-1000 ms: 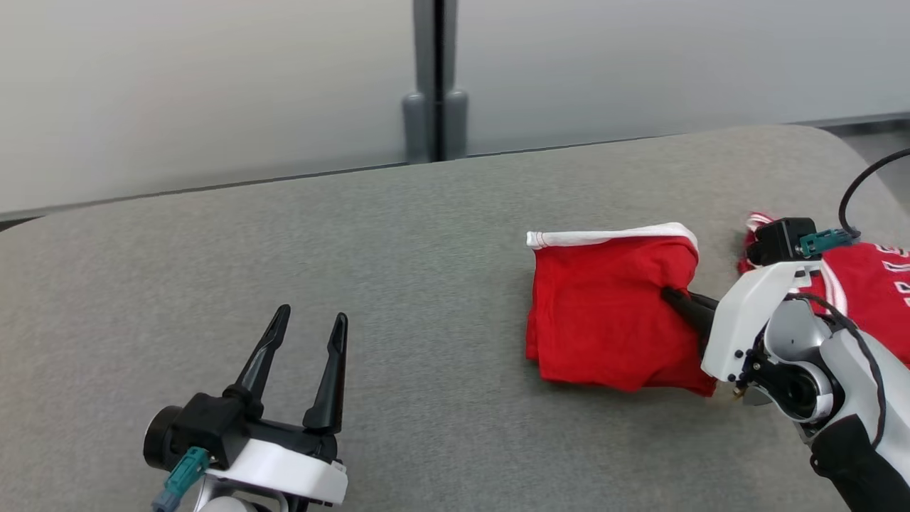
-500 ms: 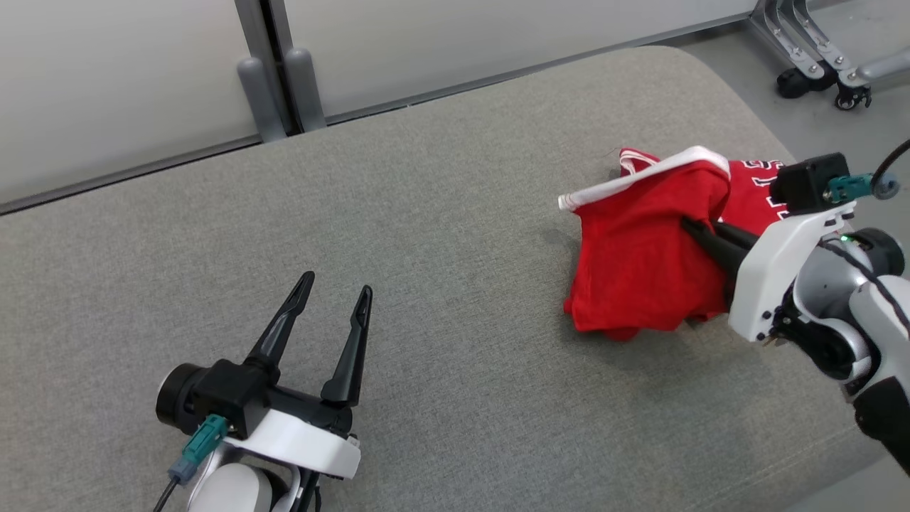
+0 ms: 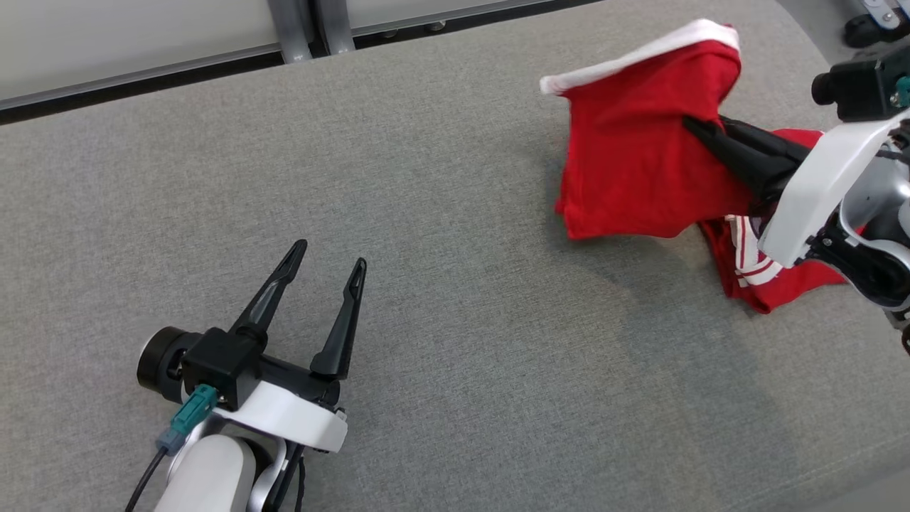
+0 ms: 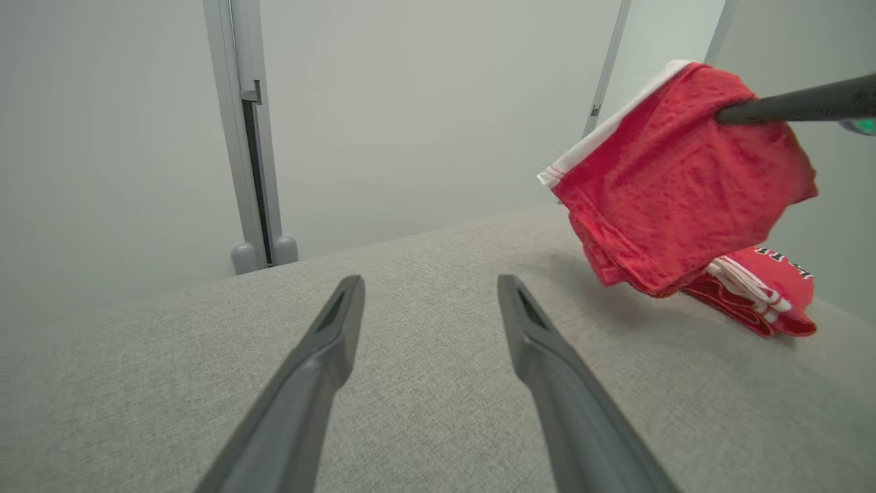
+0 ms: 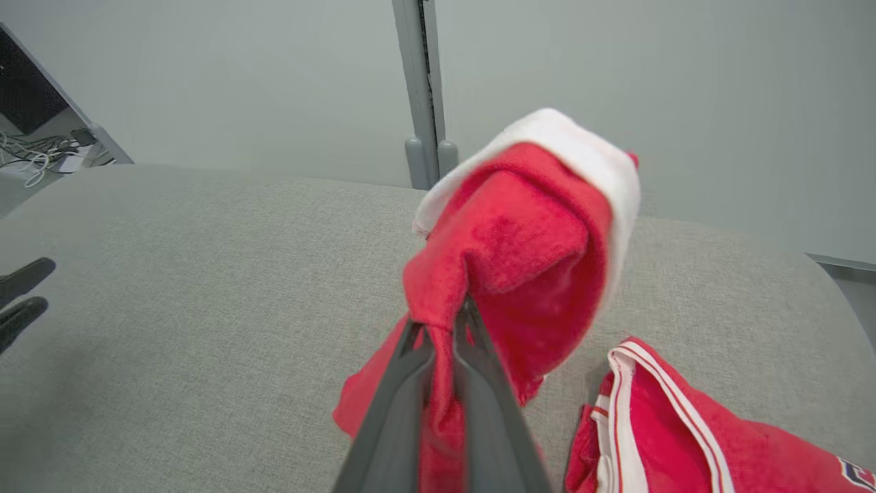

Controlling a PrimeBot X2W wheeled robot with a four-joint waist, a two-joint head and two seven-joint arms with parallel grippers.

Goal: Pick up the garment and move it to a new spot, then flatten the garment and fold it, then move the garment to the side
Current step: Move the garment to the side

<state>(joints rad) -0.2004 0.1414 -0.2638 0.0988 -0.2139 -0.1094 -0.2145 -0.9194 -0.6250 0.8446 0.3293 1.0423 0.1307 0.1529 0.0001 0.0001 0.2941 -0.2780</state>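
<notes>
A red garment (image 3: 633,163) with a white band hangs bunched above the grey table (image 3: 426,178) at the right. My right gripper (image 3: 691,126) is shut on a fold of the garment (image 5: 527,260), its fingers (image 5: 438,383) pinched together on the cloth. The lower hem of the garment (image 4: 677,178) hangs clear of the table in the left wrist view. My left gripper (image 3: 331,254) hovers low over the table at the lower left, open with nothing between its fingers (image 4: 328,342).
A second red garment (image 3: 753,277) with white stripes and lettering lies folded on the table under my right wrist. A grey post (image 3: 298,28) and pale wall panels run behind the table. The table's rounded right end lies close past the right arm.
The head camera has tilted down and right. My right gripper has raised the garment off the table. The left gripper stays open but has moved lower and sideways.
</notes>
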